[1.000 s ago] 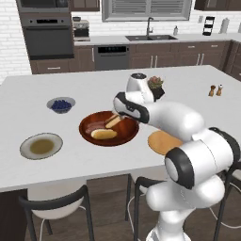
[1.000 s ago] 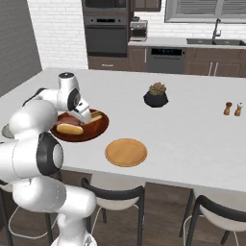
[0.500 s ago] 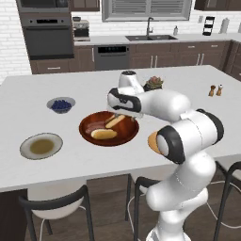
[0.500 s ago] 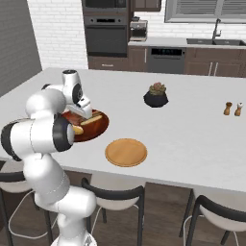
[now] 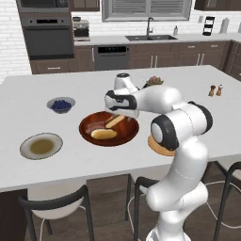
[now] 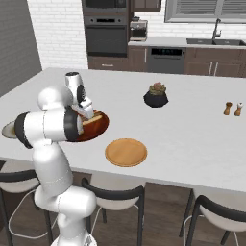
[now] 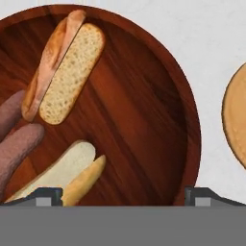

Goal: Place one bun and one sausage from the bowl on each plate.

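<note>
While the gripper (image 7: 123, 194) hung over the bowl (image 7: 163, 110) with its jaws spread wide and nothing between them, everything worth taking lay off to one side of it. Going left to right in the hand view: two sausages (image 7: 17, 139) lay against the left rim, side by side and touching. Just beside them a split bun (image 7: 67, 72) ran from upper right to lower left, its long axis steeply slanted. Below it a second bun (image 7: 62, 175) slanted the same way, its lower end close to the left fingertip (image 7: 48, 194). Bare wood filled the bowl's middle and right, and that was what sat between the tips. Past the right rim, apart from the bowl, showed the edge of the orange plate (image 7: 238, 120).

From the left base camera, the grey plate (image 5: 41, 145) lay well left of the bowl, holding nothing, and the orange plate peeked out behind the arm.

So I judged the nearer pick was the lower bun. Reaching it would call for a shift towards the left fingertip, with the jaws turned to close across its slanted length rather than along it.
</note>
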